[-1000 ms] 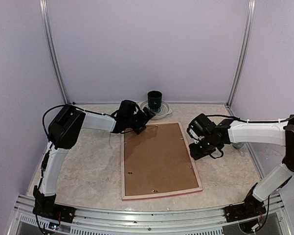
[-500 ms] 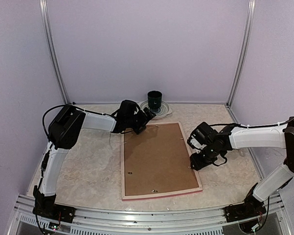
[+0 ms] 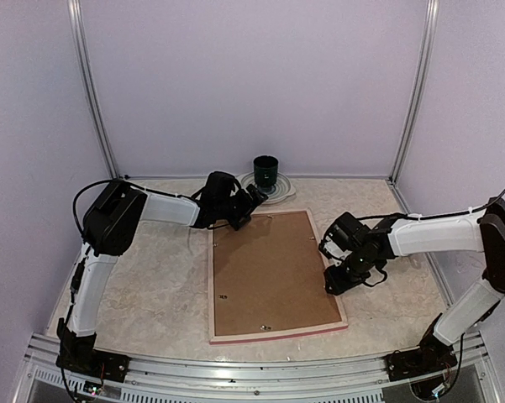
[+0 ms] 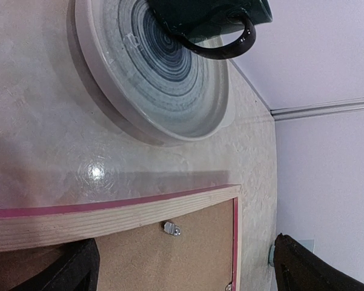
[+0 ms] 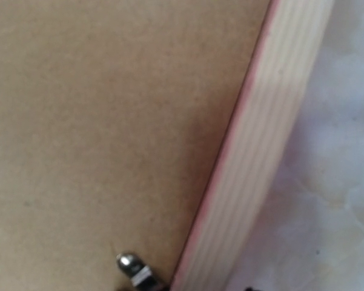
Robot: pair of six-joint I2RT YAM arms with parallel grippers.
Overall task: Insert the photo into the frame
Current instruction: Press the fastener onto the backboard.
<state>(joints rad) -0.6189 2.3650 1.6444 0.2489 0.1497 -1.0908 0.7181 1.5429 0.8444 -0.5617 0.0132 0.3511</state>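
Here, frame (image 3: 277, 333) back-up, right end effector (image 3: 333, 282) at its rim.

Frame (image 3: 277, 334) lies flat, back up, mid-table (image 3: 151, 294), w/ backing board (image 3: 269, 273) set inside its rim. Plate (image 3: 284, 190) sits behind frame's far edge, near rear wall; mug (image 3: 265, 168) stands on it. L gripper (image 3: 253, 198) hangs by frame's far edge, beside plate. R gripper (image 3: 334, 281) is at frame's right edge.

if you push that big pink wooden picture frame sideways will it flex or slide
The pink-edged wooden picture frame probably stays stiff: its rim looks solid wood. Flat on the glossy marbled tabletop, it may slide. Metal tabs likely keep its brown backing board in.
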